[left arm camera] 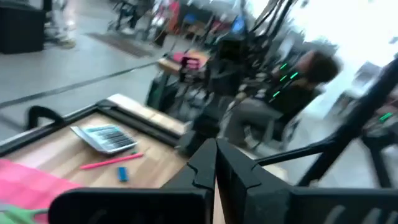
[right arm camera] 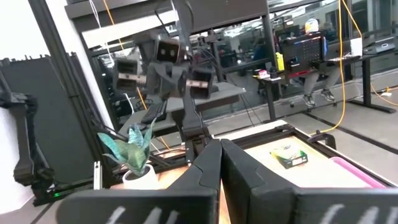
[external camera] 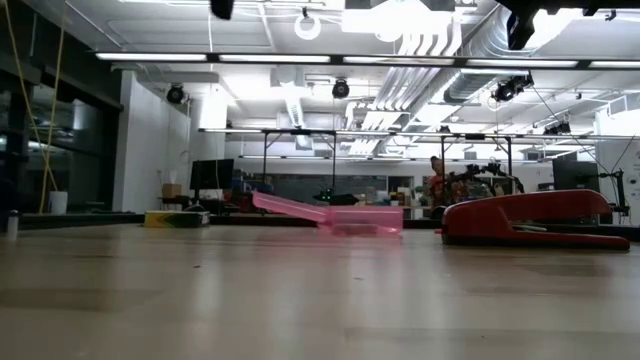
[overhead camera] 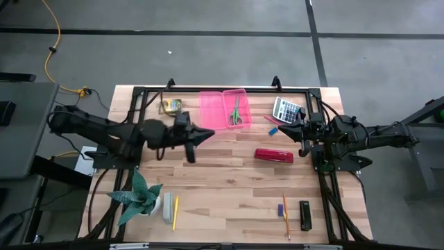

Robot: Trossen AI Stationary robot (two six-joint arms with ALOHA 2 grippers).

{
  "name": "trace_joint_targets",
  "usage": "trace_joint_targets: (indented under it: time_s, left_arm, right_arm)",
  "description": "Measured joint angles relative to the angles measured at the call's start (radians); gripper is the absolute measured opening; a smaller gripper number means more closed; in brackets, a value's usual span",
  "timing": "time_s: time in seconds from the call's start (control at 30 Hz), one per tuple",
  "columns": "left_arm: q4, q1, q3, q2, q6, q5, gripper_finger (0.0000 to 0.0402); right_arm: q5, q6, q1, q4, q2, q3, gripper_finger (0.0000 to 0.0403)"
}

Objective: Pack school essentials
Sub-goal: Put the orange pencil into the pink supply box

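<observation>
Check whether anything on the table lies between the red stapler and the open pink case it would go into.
Nothing visible does. In the high view the red stapler lies on bare wood, and the stretch up to the pink case is clear. The scissors already lie inside the case, off that path.

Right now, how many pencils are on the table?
3: a yellow pencil near the plant, an orange pencil near the black piece, and a pink pencil near the calculator. Others may be hidden.

The worktop (overhead camera: 229, 177) is made of light wood planks and stands on a gray floor (overhead camera: 208, 59) with dark lines across it. A yellow cable (overhead camera: 50, 42) lies on that floor. Long bright lights (external camera: 330, 58) and big white pipes (external camera: 430, 50) hang from the ceiling.
</observation>
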Motion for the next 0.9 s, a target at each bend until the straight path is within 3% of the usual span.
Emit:
trace_joint_targets:
  time_s: [0.13, 0.37, 0.6, 0.9]
  left_arm:
    - [0.177, 0.009, -0.171, -0.113, 0.027, 0.094, 0.0000]
    - [0.102, 0.132, -0.276, -0.308, 0.108, 0.342, 0.0000]
    - [0.002, 0.169, -0.283, -0.402, 0.178, 0.361, 0.0000]
    - [-0.002, 0.169, -0.283, -0.421, 0.176, 0.353, 0.0000]
  right_arm:
    - [0.002, 0.002, 0.000, 0.005, 0.000, 0.000, 0.0000]
    - [0.016, 0.002, 0.000, 0.017, 0.000, 0.000, 0.0000]
    - [0.031, -0.002, 0.000, 0.017, 0.000, 0.000, 0.0000]
    - [0.030, -0.001, 0.000, 0.031, 0.000, 0.000, 0.0000]
